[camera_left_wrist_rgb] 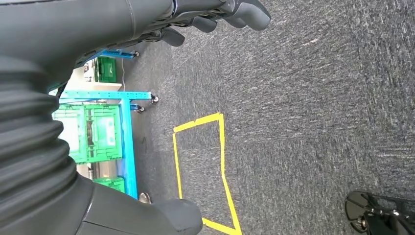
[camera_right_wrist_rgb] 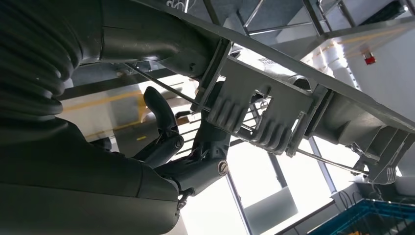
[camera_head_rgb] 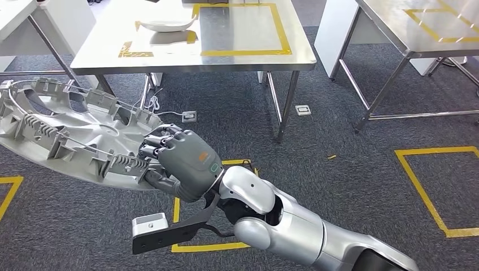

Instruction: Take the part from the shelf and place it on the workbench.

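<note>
ahead of the part stands a workbench bearing a white dish.

1. Right arm: glossy silver shells, rounded at the joints, dark gaps between segments.
2. Right hand: matte grey back cover with a small green-ringed mark, darker fingers.
3. Wrist camera bracket: black bar, pale block at its end.
4. Left hand: grey ribbed cover, possibly rubber.
</note>
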Tool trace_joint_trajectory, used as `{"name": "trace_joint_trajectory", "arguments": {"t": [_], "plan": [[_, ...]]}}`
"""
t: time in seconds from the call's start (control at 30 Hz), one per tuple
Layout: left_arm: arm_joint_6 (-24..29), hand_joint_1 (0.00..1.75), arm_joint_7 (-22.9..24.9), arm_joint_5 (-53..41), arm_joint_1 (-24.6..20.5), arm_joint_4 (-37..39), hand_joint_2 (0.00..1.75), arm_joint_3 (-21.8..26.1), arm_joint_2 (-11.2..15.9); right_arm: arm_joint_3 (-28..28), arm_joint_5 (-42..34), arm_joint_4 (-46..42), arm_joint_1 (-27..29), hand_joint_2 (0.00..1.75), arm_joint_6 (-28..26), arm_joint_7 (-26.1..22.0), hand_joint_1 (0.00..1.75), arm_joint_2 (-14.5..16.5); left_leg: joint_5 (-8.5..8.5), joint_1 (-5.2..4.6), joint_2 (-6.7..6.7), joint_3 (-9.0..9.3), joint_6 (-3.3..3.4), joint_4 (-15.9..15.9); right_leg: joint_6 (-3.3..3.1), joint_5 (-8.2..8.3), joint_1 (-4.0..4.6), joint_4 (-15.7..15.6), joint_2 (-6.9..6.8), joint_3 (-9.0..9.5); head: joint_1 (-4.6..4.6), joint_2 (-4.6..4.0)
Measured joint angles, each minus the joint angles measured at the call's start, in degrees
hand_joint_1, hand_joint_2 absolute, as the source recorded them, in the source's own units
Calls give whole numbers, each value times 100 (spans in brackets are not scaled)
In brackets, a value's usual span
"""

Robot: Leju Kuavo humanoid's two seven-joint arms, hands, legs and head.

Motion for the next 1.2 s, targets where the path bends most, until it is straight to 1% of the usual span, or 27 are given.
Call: {"name": "trace_joint_trajectory", "arguments": {"t": [0.03, 0.07, 0.1, 0.17, 0.27, 0.47, 0.63, 0.7, 0.77, 0.8, 0.83, 0.87, 0.9, 0.97, 1.0, 1.03, 1.07, 1.1, 1.13, 1.17, 1.2], "plan": [[1, 0, 4, -10, 1, -1, 175, 0, -6, -17, 10, -1, -5, 175, -42, 7, 175, 7, 4, -1, -15, -9, -30, 0, -17, 49, 15, -193, 12, 80, 2, 0], [1, 0, 8, -21, 3, -2, 175, 1, -11, -35, 23, 0, -10, 175, -80, 20, 175, 14, -5, -7, -18, -17, -45, 3, -4, 56, 22, -275, 18, 104, 5, 0], [2, 0, 14, -34, 3, -3, 175, 1, -10, -51, 41, 0, -14, 175, -110, 41, 175, 21, -8, -12, -13, -21, -58, 1, 17, 74, 24, -290, 11, 99, 8, 0], [2, 0, 23, -63, 0, -3, 175, 2, -15, -74, 83, 1, -17, 175, -152, 89, 175, 26, -7, -12, 9, -15, -66, -13, 34, 90, 20, -298, 15, 93, 10, 0], [1, 0, 52, -112, -17, -3, 175, 2, -26, -99, 116, 1, -31, 175, -189, 148, 175, 29, 29, -8, 15, 0, -113, -55, -1, 104, 24, -296, 21, 81, 10, 0], [-1, 0, 81, -164, -60, -3, 175, 1, -27, -237, 117, 54, -211, 175, -194, 227, 175, 61, 58, -7, 13, 7, -155, -92, -24, 112, 24, -291, 23, 67, 10, 0], [-1, 0, 81, -223, -72, -3, 175, 0, -31, -416, 47, 255, -392, 175, -196, 307, 175, 104, 60, -7, 13, 7, -158, -93, -30, 109, 24, -289, 23, 67, 11, 0], [-4, 0, 81, -245, -77, -3, 175, 0, -31, -504, 4, 383, -452, 175, -196, 316, 175, 119, 49, -20, 14, -2, -123, -73, -11, 116, 9, -301, 21, 70, 10, 0], [-19, 0, 83, -272, -85, -4, 175, 0, -30, -575, -25, 503, -516, 175, -201, 306, 175, 136, 42, -38, 17, 0, -67, -85, 22, 124, -7, -331, 20, 80, 9, 0], [-30, 0, 85, -285, -88, -4, 175, 0, -39, -606, -33, 557, -545, 175, -207, 296, 175, 145, 60, -21, 23, 27, -47, -135, 38, 119, -9, -326, 16, 87, 9, 0], [-39, 0, 90, -298, -91, -4, 175, 0, -48, -636, -46, 605, -576, 175, -218, 282, 175, 152, 80, -1, 28, 61, -30, -193, 60, 81, -5, -274, 13, 69, 14, 0], [-46, 0, 93, -309, -95, -4, 175, 0, -56, -662, -59, 651, -607, 175, -236, 268, 175, 157, 102, 24, 36, 95, -16, -248, 86, -13, -3, -119, 9, -2, 21, 0], [-51, 0, 97, -317, -96, -4, 175, 0, -63, -684, -70, 696, -629, 175, -256, 255, 175, 158, 115, 48, 45, 120, -6, -278, 113, -162, -11, 161, 5, -138, 29, 0], [-60, 0, 101, -325, -98, -4, 175, 0, -61, -710, -82, 781, -654, 175, -291, 230, 175, 150, 100, 62, 61, 125, -3, -272, 173, -502, -50, 901, 4, -529, 41, 0], [-67, 0, 105, -325, -97, -4, 175, 0, -61, -718, -87, 818, -651, 175, -299, 220, 175, 144, 83, 71, 65, 125, -14, -256, 204, -572, -79, 1160, 4, -674, 42, 0], [-75, 0, 109, -325, -96, -3, 175, 0, -63, -725, -93, 851, -647, 175, -301, 210, 175, 138, 61, 87, 66, 125, -36, -231, 236, -528, -109, 1217, 3, -720, 43, 0], [-83, 0, 113, -325, -95, -2, 175, 0, -67, -731, -99, 881, -646, 175, -301, 202, 175, 133, 32, 112, 61, 125, -68, -195, 267, -375, -140, 1031, 3, -641, 44, 0], [-90, 0, 116, -327, -95, -2, 175, -1, -70, -738, -105, 908, -646, 175, -301, 196, 175, 130, -6, 138, 55, 122, -108, -146, 304, -165, -175, 669, 4, -465, 45, 0], [-96, 0, 116, -329, -96, -2, 175, -1, -69, -745, -108, 933, -647, 175, -303, 187, 175, 128, -50, 157, 47, 114, -157, -94, 332, -12, -198, 309, 17, -283, 50, 0], [-103, 0, 116, -334, -100, -3, 175, -2, -68, -750, -108, 951, -647, 175, -309, 177, 175, 129, -98, 161, 37, 104, -211, -42, 323, 84, -210, 19, 37, -139, 53, 0], [-111, 0, 117, -341, -104, -4, 175, -3, -64, -755, -106, 967, -647, 175, -316, 171, 175, 129, -132, 158, 30, 98, -262, -13, 292, 105, -208, -128, 51, -66, 58, 0]]}}
